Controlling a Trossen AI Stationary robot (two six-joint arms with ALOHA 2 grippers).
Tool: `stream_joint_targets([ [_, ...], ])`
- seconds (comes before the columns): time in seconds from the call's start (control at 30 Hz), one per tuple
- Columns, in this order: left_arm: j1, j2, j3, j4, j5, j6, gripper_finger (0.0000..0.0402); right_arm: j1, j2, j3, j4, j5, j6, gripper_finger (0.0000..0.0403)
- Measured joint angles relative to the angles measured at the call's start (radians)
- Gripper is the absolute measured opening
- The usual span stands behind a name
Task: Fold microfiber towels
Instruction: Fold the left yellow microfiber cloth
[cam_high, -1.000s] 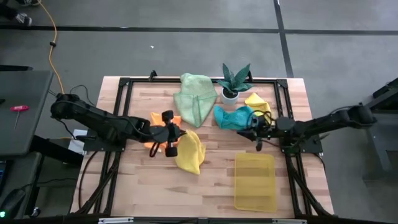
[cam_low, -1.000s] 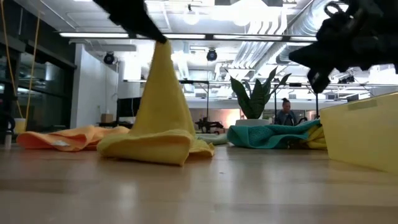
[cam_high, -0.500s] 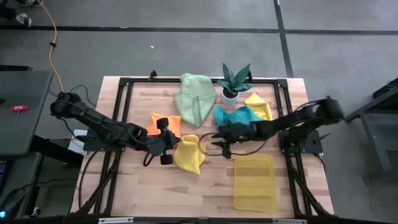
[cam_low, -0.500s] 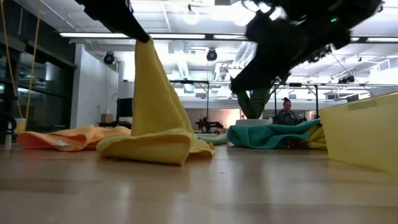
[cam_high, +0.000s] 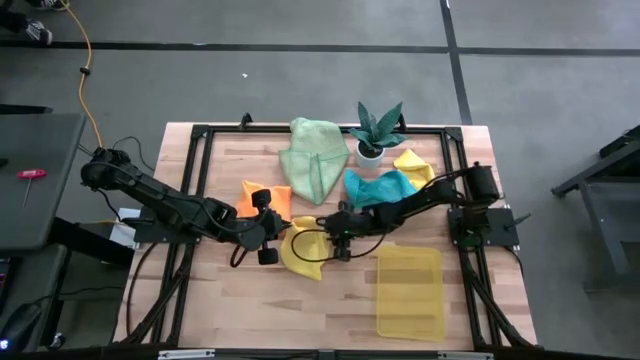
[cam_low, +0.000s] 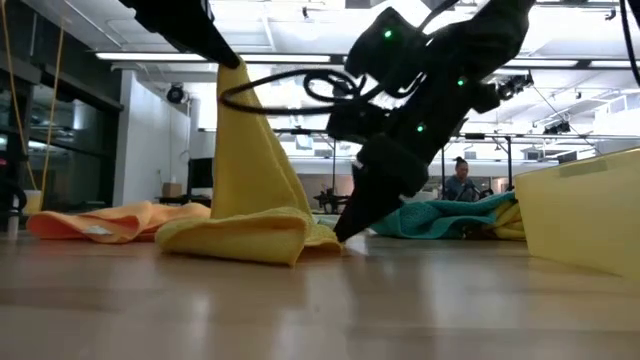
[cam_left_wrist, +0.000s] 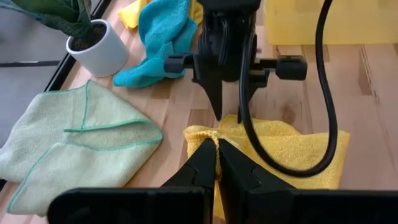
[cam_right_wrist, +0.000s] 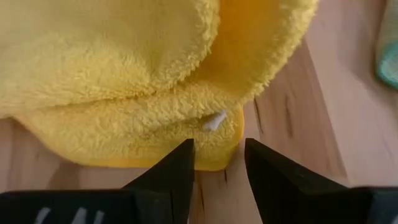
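A yellow towel (cam_high: 305, 248) lies bunched at the table's middle, with one corner raised. My left gripper (cam_high: 272, 228) is shut on that corner. It also shows in the low view (cam_low: 222, 52). My right gripper (cam_high: 333, 237) reaches in from the table's right and points down at the towel's right side. In the right wrist view its open fingers (cam_right_wrist: 217, 163) stand on either side of a low corner of the towel (cam_right_wrist: 221, 140), which has a small white tag. An orange towel (cam_high: 262, 193), a pale green towel (cam_high: 313, 160), a teal towel (cam_high: 378, 186) and a second yellow towel (cam_high: 415, 165) lie farther back. My left gripper pinches the yellow towel's raised corner (cam_left_wrist: 213, 135) between its two fingers, coming from the table's left and slanting down. The towel hangs from it in a cone (cam_low: 250, 150), and its lower part lies heaped on the table (cam_low: 250, 238). I cannot tell whether my right gripper touches the towel's low corner.
A translucent yellow tray (cam_high: 410, 290) stands at the near right. A small green plant in a white pot (cam_high: 375, 132) stands at the back, between the pale green and teal towels. Bare wood shows along the table's near edge (cam_high: 300, 310).
My right gripper has swept from the table's right side toward the left and come down to the table at the yellow towel's right side. My left gripper has shifted a little toward the near edge. It still holds the corner up.
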Motion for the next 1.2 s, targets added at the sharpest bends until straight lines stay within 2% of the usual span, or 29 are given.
stream_joint_targets([
  [0.17,0.000,0.000,0.000,0.001,0.000,0.000,0.0000,0.000,0.010,0.008,-0.003,0.040,0.008,0.0134],
  [0.27,0.000,0.000,0.000,0.003,0.000,0.000,0.0000,0.000,0.010,0.008,-0.013,0.064,0.022,0.0119],
  [0.37,0.000,0.000,0.000,0.002,0.000,0.000,0.0000,0.000,0.010,0.008,-0.017,0.083,0.020,0.0079],
  [0.47,0.000,0.000,0.000,0.002,-0.014,0.000,0.0000,0.000,0.002,0.007,-0.031,0.122,0.006,0.0019],
  [0.53,0.000,0.000,0.000,0.001,-0.036,0.008,0.0000,0.000,-0.018,0.004,-0.052,0.149,-0.019,0.0010],
  [0.73,0.003,-0.037,0.000,0.002,-0.122,0.100,0.0000,0.004,-0.195,0.004,-0.170,0.274,-0.060,0.0003],
  [0.93,0.027,-0.138,0.001,0.004,-0.176,0.211,0.0000,0.060,-0.411,0.004,-0.249,0.429,-0.113,0.0001],
  [1.2,0.123,-0.264,0.007,0.004,-0.180,0.392,0.0000,0.151,-0.639,0.004,-0.247,0.514,-0.164,0.0001],
])
